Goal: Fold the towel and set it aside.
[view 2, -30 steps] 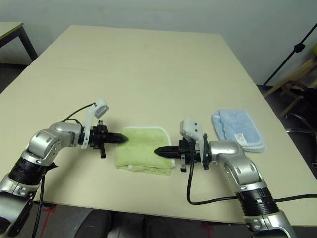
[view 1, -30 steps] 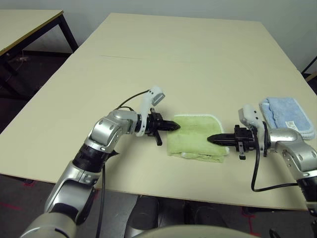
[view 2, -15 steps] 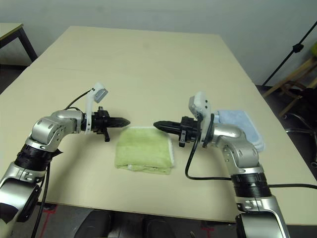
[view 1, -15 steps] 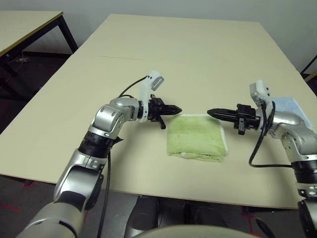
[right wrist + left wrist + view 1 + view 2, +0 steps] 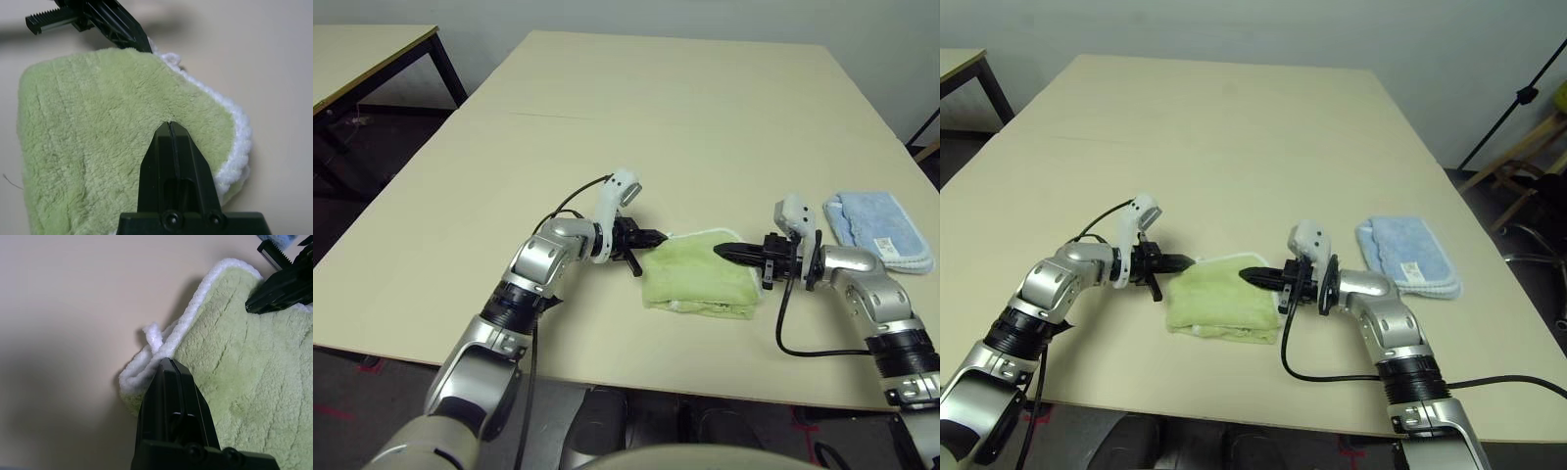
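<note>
Both grippers are pressing shut tips onto the folded towel (image 5: 698, 277) at table centre: left gripper (image 5: 167, 366) at its nine o'clock edge, right gripper (image 5: 169, 126) at three. Nothing is clamped, so the cloth risks bunching.

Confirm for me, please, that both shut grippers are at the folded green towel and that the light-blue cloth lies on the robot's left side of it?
Not quite: the light-blue cloth lies on the robot's right side of the folded green towel, beyond the right gripper, as the left eye view shows. The rest holds: the left gripper and the right one are both shut at the towel.
</note>
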Action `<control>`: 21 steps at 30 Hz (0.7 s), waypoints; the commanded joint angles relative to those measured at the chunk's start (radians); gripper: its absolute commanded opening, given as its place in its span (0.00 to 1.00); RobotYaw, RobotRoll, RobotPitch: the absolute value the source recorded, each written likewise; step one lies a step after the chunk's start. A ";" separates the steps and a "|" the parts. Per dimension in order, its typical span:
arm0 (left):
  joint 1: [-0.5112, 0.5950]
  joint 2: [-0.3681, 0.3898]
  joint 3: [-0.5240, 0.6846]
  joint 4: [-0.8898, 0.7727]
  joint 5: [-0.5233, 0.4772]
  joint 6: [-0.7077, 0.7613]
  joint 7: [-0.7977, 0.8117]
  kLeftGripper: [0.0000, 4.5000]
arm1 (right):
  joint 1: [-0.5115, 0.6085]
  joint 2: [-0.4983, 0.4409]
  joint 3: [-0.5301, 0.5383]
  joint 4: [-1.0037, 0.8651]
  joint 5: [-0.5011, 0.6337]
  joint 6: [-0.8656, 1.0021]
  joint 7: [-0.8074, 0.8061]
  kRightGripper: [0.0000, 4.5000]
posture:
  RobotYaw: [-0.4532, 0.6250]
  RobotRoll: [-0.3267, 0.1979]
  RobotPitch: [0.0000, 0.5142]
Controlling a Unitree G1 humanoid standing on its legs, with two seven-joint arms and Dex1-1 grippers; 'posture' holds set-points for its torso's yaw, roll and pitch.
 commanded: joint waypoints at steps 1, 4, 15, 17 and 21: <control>0.015 -0.002 0.004 -0.003 0.007 -0.001 0.004 0.00 | 0.017 -0.001 0.015 0.023 -0.020 -0.015 0.012 0.00 | 0.56 0.62 0.13; 0.013 -0.003 0.031 -0.036 -0.017 0.029 0.009 0.00 | 0.028 -0.011 0.004 0.009 -0.001 -0.021 0.034 0.00 | 0.56 0.62 0.13; -0.028 0.009 0.362 -0.179 -0.335 0.498 0.103 0.59 | 0.077 -0.181 -0.166 -0.195 0.235 0.147 0.184 0.62 | 0.54 0.62 0.16; -0.023 0.027 0.408 -0.126 -0.359 0.575 0.123 0.74 | 0.084 -0.245 -0.176 -0.191 0.227 0.146 0.229 0.79 | 0.54 0.62 0.16; -0.007 0.074 0.405 -0.058 -0.398 0.735 0.117 1.00 | 0.079 -0.339 -0.208 -0.168 0.223 0.129 0.290 1.00 | 0.53 0.62 0.16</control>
